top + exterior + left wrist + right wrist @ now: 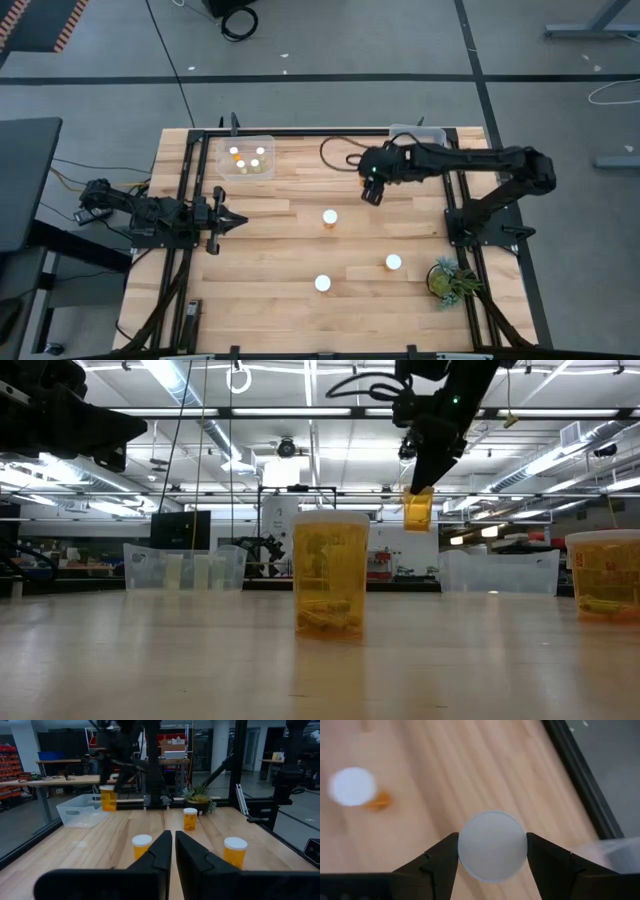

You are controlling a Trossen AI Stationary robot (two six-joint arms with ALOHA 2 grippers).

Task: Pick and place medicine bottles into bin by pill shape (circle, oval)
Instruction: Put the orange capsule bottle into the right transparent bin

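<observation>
Three orange bottles with white caps stand upright on the wooden table: one in the middle (329,217), one near the front (322,284), one to the front right (393,262). My right gripper (373,193) is shut on another bottle (418,510), high above the table near the far side. My left gripper (225,220) is shut and empty at the table's left, high over the wood; it also shows in the left wrist view (173,850). A clear bin (228,172) at the far left holds four bottles. My right gripper pinches the bottle's round white cap (470,847) between its two fingers, one on either side. The fingers come from above, pointing down. The bottle hangs upright below them, its amber body (418,512) lifted well clear of the table.
A second clear bin (432,131) stands at the far right, partly under my right arm. A green plant (452,280) stands at the front right corner. Black frame rails (186,200) run along the table's left and right sides. A cable (335,152) loops in the air from my right arm's wrist.
</observation>
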